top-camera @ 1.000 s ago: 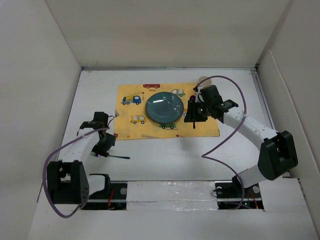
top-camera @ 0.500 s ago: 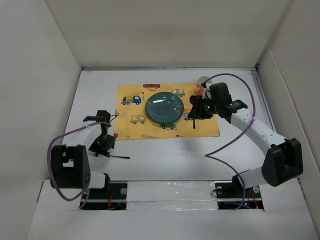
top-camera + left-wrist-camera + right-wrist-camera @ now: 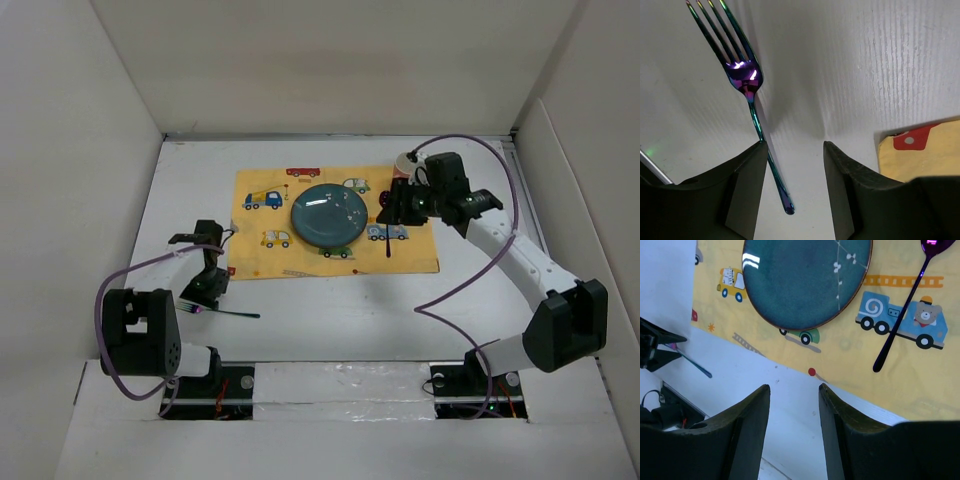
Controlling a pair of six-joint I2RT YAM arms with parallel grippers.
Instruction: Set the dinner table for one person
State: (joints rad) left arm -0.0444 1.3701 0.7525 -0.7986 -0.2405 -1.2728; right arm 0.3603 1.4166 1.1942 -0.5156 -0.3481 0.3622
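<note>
Status check, overhead view: I am seeing the dinner table filling the middle of the frame, with white walls edging it. On it a yellow placemat (toy-car print) is lying just above centre, and a teal plate is sitting on the mat. A dark spoon is lying on the mat just right of the plate, its bowl pointing toward the top of the right wrist frame, not touching the plate.

At the right gripper, the fingers are standing apart with nothing between them. In its own view it is hovering over the mat's lower edge.

At the left gripper, the fingers are likewise standing apart. An iridescent fork is lying flat on the table at lower left of the overhead frame, off the mat. Its handle is running down between the fingers, close against the left-of-frame one, and I am unable to tell whether they are touching.
</note>
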